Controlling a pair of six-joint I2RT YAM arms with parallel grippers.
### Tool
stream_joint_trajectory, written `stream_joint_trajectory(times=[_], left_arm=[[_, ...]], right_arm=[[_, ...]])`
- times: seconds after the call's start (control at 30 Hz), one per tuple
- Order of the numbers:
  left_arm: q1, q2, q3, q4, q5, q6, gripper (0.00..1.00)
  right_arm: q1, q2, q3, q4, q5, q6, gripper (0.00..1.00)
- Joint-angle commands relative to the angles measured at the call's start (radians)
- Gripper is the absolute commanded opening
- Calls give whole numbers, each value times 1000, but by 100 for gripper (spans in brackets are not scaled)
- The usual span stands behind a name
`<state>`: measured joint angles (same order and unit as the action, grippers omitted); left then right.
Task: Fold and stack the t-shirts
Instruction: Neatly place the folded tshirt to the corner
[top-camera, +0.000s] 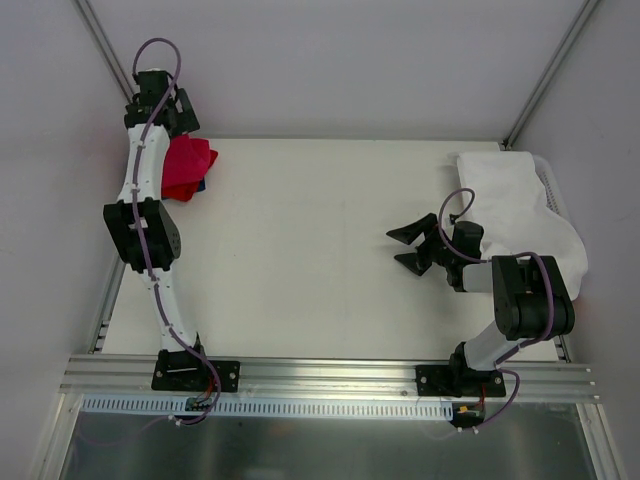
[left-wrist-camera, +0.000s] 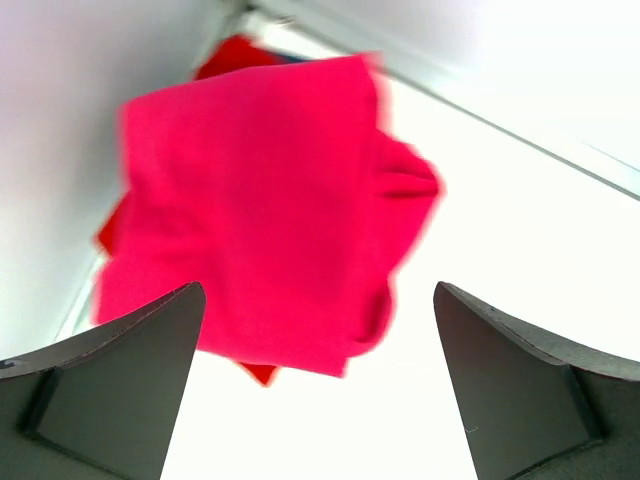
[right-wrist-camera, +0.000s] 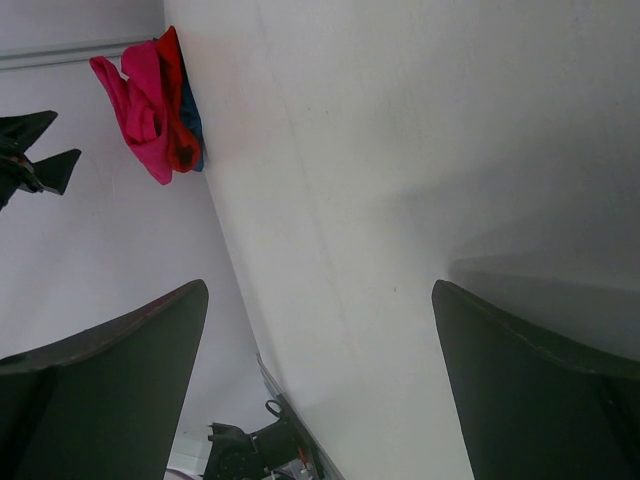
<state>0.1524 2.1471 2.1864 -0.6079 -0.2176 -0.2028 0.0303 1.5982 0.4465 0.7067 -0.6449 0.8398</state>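
The t-shirts lie in a folded pile (top-camera: 188, 168) at the table's far left edge. The crimson-pink one (left-wrist-camera: 260, 200) is on top, the red one (left-wrist-camera: 235, 52) peeks out beneath it, and the blue one (right-wrist-camera: 192, 122) shows as a sliver at the bottom. My left gripper (top-camera: 178, 112) hovers just behind and above the pile. It is open (left-wrist-camera: 315, 390), with no cloth between its fingers. My right gripper (top-camera: 405, 248) hangs open over bare table at centre right, its fingers (right-wrist-camera: 110, 370) spread wide and pointing left toward the distant pile (right-wrist-camera: 150, 100).
A white cloth (top-camera: 520, 210) is draped over a white basket (top-camera: 548, 185) at the back right. An aluminium rail (top-camera: 330, 375) runs along the near edge. Slanted frame posts (top-camera: 105, 45) stand at the back corners.
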Motion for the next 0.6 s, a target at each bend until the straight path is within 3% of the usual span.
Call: stream_joint_trajectory(times=[0.0,0.57], left_arm=[[-71,-4,35,0,-22,62,99],[-91,158,19,10,15,-21,99]], right_arm=[[5,-17,15,50,-25,-19,99],[-7,-30,11,48,-41,-21,100]])
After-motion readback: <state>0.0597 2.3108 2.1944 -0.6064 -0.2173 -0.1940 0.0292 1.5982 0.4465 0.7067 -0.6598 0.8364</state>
